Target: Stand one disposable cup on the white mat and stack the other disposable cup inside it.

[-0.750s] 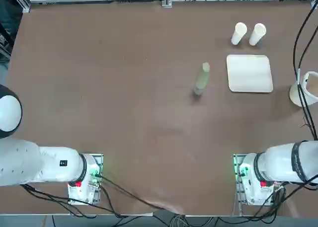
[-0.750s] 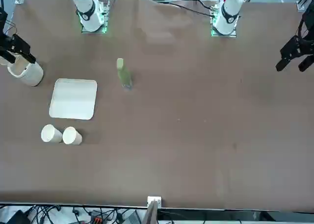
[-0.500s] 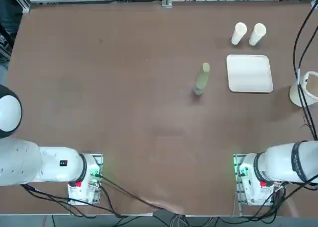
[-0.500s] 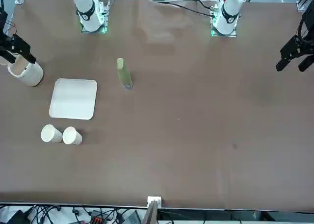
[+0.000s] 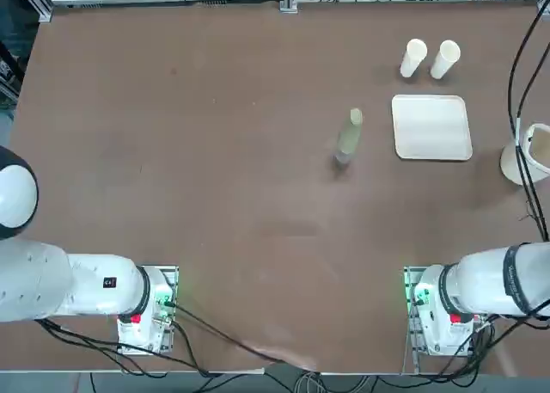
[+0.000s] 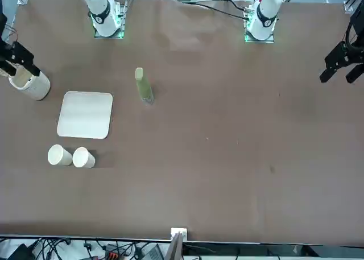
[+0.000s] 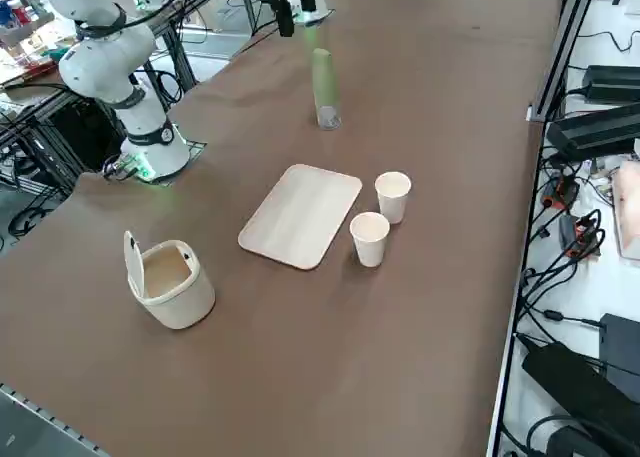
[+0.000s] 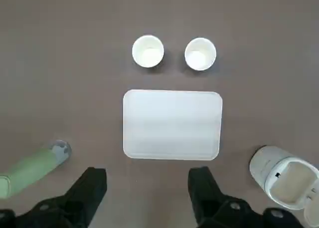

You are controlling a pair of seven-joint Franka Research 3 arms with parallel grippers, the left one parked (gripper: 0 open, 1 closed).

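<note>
Ahead of the spread, empty right end effector [image 8: 148,174], which has shifted only slightly, lie the white mat [image 8: 172,124] and, beyond it, one cup [image 8: 148,51] and the other cup [image 8: 200,54], unmoved, so both placements remain.

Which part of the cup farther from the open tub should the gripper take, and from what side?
Probably the upper wall of that paper cup, coming down from above with one finger on each side. It stands upright, mouth up, and its wall narrows toward the base, so gripping just below the rim seems safest. The right gripper, open above the table, would need its fingers clear of the neighbouring cup.
</note>
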